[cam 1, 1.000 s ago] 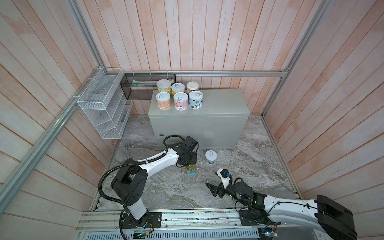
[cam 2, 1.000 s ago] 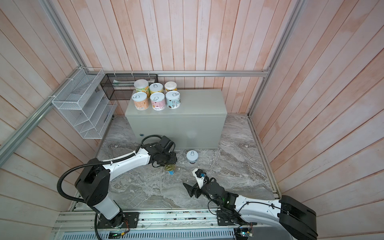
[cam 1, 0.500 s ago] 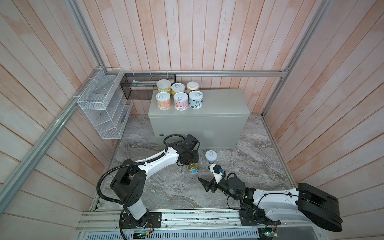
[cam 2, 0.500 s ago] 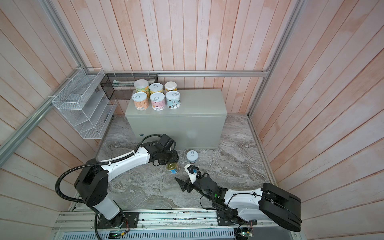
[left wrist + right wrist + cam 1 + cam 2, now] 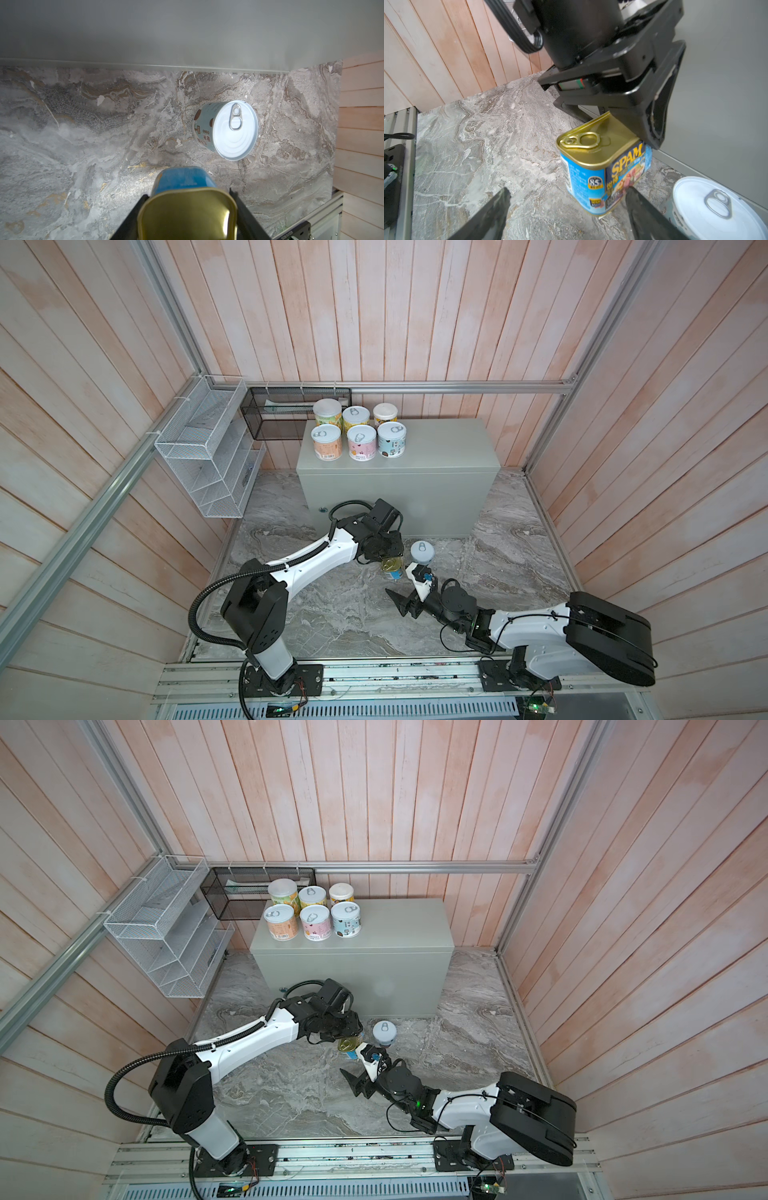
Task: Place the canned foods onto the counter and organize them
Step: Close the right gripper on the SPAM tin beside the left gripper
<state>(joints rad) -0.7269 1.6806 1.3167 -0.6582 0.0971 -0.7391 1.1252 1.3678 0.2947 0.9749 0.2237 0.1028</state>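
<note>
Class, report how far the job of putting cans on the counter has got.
Done: six cans stand on the counter. In hand: the left gripper clamps the gold tin; the right gripper is open beside it. Left: that tin and the blue can on the floor.

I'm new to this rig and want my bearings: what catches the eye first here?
Six cans stand in two tidy rows on the counter, at its left end. Down at the stone floor in front, the left gripper is shut on a gold-topped blue Spam tin, with the open right gripper close beside it and a pale blue can standing nearby.
</note>
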